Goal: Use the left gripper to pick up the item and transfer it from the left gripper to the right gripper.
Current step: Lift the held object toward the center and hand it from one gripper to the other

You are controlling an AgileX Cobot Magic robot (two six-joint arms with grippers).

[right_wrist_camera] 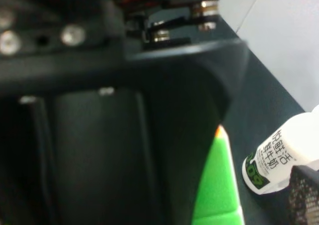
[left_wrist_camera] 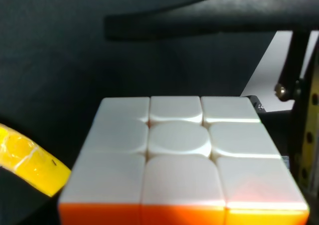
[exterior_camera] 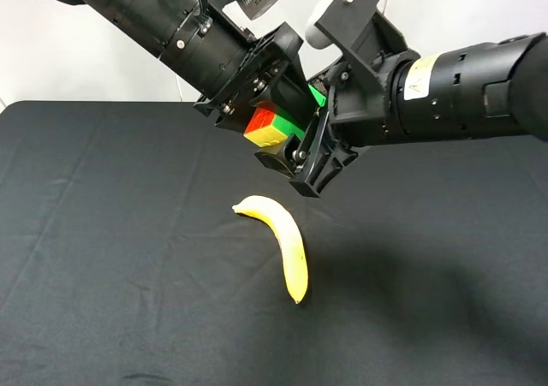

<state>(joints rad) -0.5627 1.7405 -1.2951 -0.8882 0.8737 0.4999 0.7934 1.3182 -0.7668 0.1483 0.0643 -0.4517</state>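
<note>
The puzzle cube hangs in mid-air above the table, showing red, yellow and green faces. My left gripper reaches in from the right and is shut on it. The left wrist view shows the cube's pale top face with an orange edge, close up. My right gripper comes in from the upper left with its jaws spread around the cube's green side. In the right wrist view a green face shows beside the right gripper's own black finger. I cannot see the right pads touching the cube.
A yellow banana lies on the black tablecloth just below the two grippers; its end shows in the left wrist view. A white bottle stands on the cloth in the right wrist view.
</note>
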